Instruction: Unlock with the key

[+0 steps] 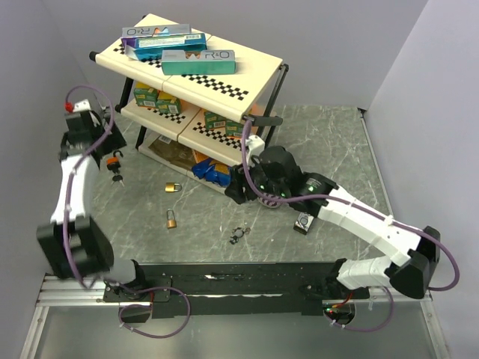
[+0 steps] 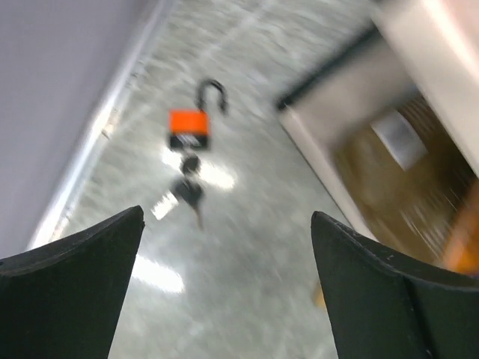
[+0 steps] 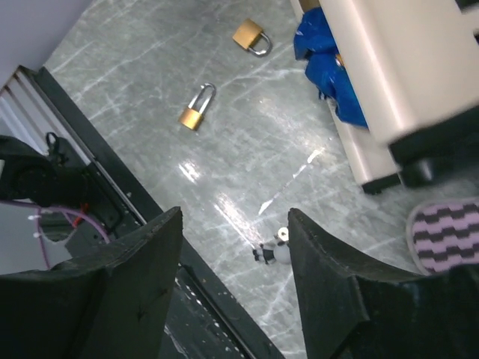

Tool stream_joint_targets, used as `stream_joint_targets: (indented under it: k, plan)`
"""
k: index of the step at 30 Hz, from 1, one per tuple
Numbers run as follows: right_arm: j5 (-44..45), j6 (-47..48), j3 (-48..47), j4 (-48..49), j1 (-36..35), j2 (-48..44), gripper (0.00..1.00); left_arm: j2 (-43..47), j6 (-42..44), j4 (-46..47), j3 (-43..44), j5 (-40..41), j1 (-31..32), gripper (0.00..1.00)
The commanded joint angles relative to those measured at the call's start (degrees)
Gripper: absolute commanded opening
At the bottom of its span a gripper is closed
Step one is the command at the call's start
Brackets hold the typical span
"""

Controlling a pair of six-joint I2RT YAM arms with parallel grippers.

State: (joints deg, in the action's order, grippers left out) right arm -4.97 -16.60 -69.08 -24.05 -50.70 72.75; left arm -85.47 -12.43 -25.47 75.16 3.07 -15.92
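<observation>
Top external view: our left claw [image 1: 111, 142] hangs over the far left of the grey marbled table [image 1: 329, 142]. It is just beside the orange-bodied padlock with a black shackle [image 1: 114, 159], and a bunch of dark keys [image 1: 117, 178] lies at that padlock's near end. Toward the middle lie the far brass padlock [image 1: 173, 186] and the near brass padlock [image 1: 171, 219], apart from each other. A small ring of metal keys [image 1: 239, 235] lies to their right. Our right claw [image 1: 238, 191] hangs above the table by the cream shelf rack with checkered edges [image 1: 224, 82].

Left wrist view: this picture is blurred. We see our 2 fingers [image 2: 82, 262] spread wide with nothing between them. The orange padlock [image 2: 188, 129] lies ahead on the table, clear of both fingers, and the keys [image 2: 188, 191] touch its lower end. We cannot tell whether a key sits in the keyhole.

Right wrist view: our fingers [image 3: 135, 284] stand well apart and grip nothing. Both brass padlocks [image 3: 250, 36] [image 3: 196, 110] lie ahead on the table, and the small key ring [image 3: 271, 252] lies near the right fingertip. A blue bag [image 3: 329, 60] rests on the rack's bottom shelf.
</observation>
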Motion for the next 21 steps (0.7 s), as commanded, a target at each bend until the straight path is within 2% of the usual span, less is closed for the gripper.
stream_joint_targets:
  k: [1,6,8,10,12,16,21]
  plan:
    - [3.65,-0.09,6.65,-0.82,-0.72,-4.63,0.63,15.46,-4.71,-3.17,-10.01,-2.19,7.46,0.99]
    - [4.88,-1.68,14.57,-0.91,-1.16,-8.41,0.62,29.02,-13.48,-8.96,-20.47,-6.76,14.59,0.99]
    - [6.99,-2.12,16.86,-0.56,-1.33,-9.82,0.61,35.53,-16.64,-9.68,-24.07,-5.89,18.20,0.99]
    - [7.95,-4.39,20.03,0.23,-1.33,-10.17,0.61,40.81,-19.21,-7.59,-25.93,-6.94,19.08,0.99]
    - [8.05,-6.07,22.05,2.33,-1.33,-9.74,0.62,43.10,-19.39,-6.35,-27.78,-6.33,19.09,0.99]
    - [7.17,-9.23,22.67,5.42,-1.33,-5.36,0.63,41.18,-17.90,-5.99,-27.34,-7.02,19.09,0.99]
    - [5.76,-11.78,23.02,7.71,-1.33,-1.21,0.65,40.03,-20.00,-3.97,-30.33,-9.57,19.44,0.98]
